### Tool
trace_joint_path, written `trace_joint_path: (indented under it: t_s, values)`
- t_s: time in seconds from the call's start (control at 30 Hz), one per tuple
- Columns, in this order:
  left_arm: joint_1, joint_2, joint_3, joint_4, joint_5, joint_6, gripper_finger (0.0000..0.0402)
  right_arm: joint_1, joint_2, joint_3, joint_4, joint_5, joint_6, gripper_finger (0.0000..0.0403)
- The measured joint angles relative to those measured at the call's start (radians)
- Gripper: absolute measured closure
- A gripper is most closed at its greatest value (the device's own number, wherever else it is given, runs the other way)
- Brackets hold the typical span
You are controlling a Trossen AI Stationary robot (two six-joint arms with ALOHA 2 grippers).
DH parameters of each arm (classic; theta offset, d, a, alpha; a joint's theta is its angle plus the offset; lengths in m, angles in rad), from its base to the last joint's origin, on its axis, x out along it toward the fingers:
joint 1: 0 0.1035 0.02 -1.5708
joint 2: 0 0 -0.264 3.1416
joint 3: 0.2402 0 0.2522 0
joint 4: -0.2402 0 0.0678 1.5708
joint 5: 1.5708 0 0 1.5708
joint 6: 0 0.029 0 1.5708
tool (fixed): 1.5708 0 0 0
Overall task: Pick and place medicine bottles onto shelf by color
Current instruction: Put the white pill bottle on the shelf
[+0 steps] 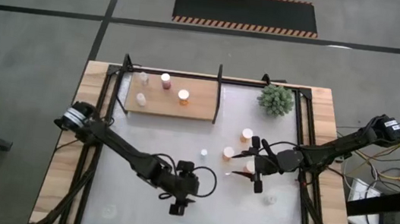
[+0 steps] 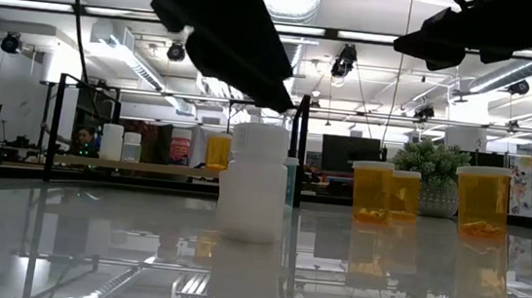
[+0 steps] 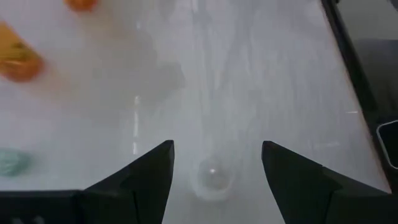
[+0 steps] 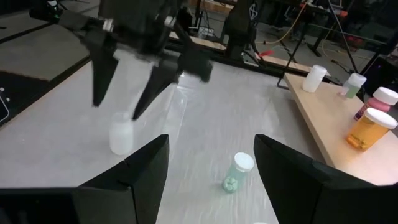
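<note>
White bottle stands upright, long axis vertical, on the bench at its near middle. The left claw hovers spread just above it. The right claw is spread well above the orange bottles.

Two orange bottles are blurred and cut off in the left wrist view; a teal bottle likewise.
</note>
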Motion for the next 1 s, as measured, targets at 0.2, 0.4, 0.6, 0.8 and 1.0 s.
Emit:
trace_joint_path:
  t_s: [0.2,0.4,0.6,0.8,1.0]
  values:
    - [-0.002,0.024,-0.005,0.014,0.009,-0.024,0.0175,0.0,0.0,-0.007,-0.001,-0.002,-0.002,0.0177]
    - [-0.002,0.029,-0.018,0.006,0.008,-0.025,0.0176,0.0,0.0,-0.014,0.001,-0.002,0.0,0.0177]
    - [-0.002,0.029,-0.024,0.006,-0.012,-0.024,0.0176,0.0,0.0,-0.015,0.001,-0.002,0.0,0.0177]
    - [-0.002,0.029,-0.028,0.006,-0.03,-0.024,0.0181,0.0,0.0,-0.015,0.001,-0.002,0.0,0.0177]
    - [-0.003,0.029,-0.039,0.007,-0.023,-0.025,0.0217,0.0,0.0,-0.015,0.001,-0.002,0.001,0.0177]
